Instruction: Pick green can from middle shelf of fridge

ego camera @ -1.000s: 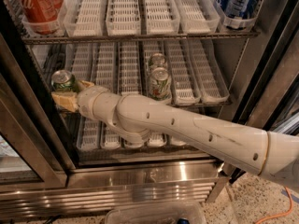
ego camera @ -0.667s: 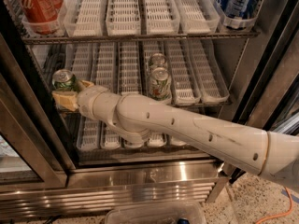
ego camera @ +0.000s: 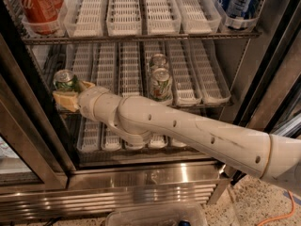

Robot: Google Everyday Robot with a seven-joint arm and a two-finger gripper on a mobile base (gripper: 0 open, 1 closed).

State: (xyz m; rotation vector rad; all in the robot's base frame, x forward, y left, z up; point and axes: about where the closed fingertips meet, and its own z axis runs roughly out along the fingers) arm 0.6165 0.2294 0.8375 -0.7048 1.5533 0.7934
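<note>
The green can [ego camera: 65,80], dark green with a silver top, stands at the left end of the middle shelf [ego camera: 207,103] of the fridge [ego camera: 141,192]. My gripper [ego camera: 75,93] reaches in from the right on a long white arm and is level with the can. Its tan fingers [ego camera: 66,101] are closed, one in front of the can's base and one at its right side. They touch the can.
Two paler green cans [ego camera: 161,83] stand one behind the other in a middle lane of the same shelf. Red cola cans [ego camera: 37,6] are upper left and blue cans [ego camera: 240,1] upper right. The dark door frame [ego camera: 28,117] runs close on the left. A clear bin [ego camera: 155,215] sits on the floor below.
</note>
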